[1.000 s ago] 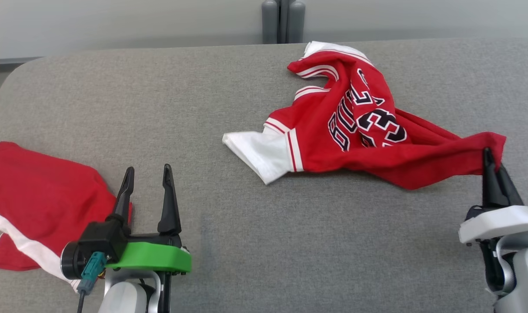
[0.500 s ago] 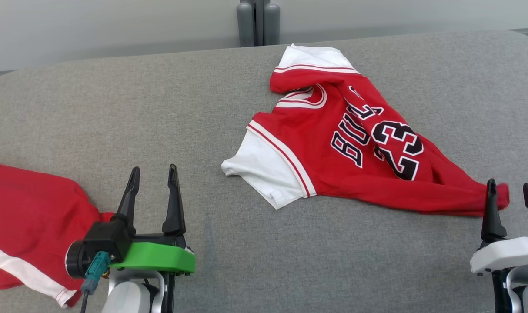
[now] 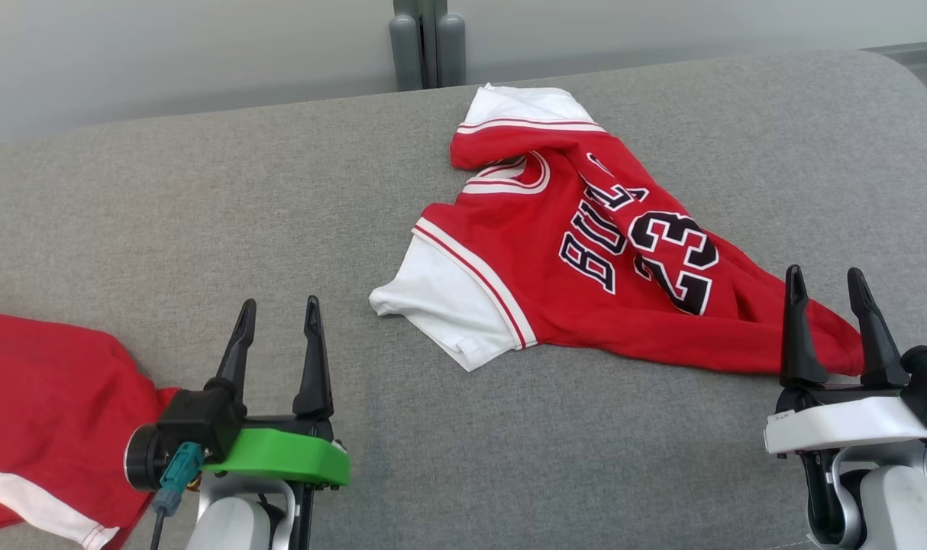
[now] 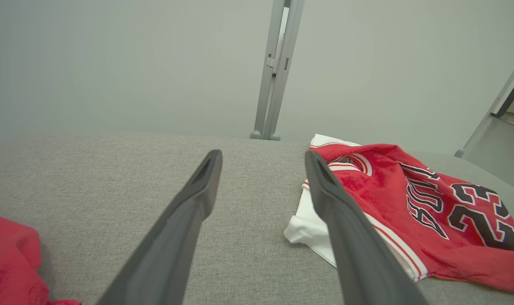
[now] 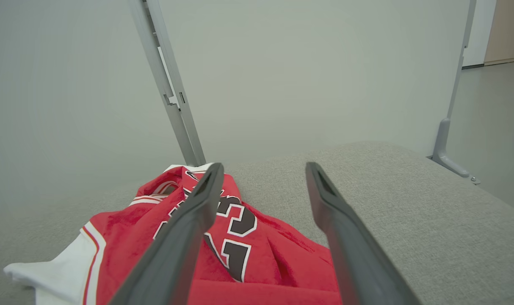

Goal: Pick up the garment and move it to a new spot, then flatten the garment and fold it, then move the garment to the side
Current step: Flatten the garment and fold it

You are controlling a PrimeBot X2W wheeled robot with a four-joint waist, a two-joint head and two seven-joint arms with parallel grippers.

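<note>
The garment (image 3: 586, 252) is a red and white jersey with dark lettering and the number 23. It lies crumpled on the grey padded table (image 3: 204, 198), right of centre. My right gripper (image 3: 826, 279) stands open above the jersey's near right corner, with nothing between its fingers. In the right wrist view the jersey (image 5: 240, 241) spreads under and left of the open right gripper (image 5: 263, 169). My left gripper (image 3: 279, 309) is open over bare table at the lower left. The left wrist view has the jersey (image 4: 409, 207) to the right of the open left gripper (image 4: 263, 156).
A second red garment with a white stripe (image 3: 43, 412) lies at the table's near left edge, just left of my left gripper. A grey post (image 3: 427, 42) rises behind the table's far edge. The table's rounded right end (image 3: 914, 99) drops off to the floor.
My right gripper has opened and let go of the jersey's corner, which now lies on the table. The head camera has shifted, so the whole scene sits differently in view.
</note>
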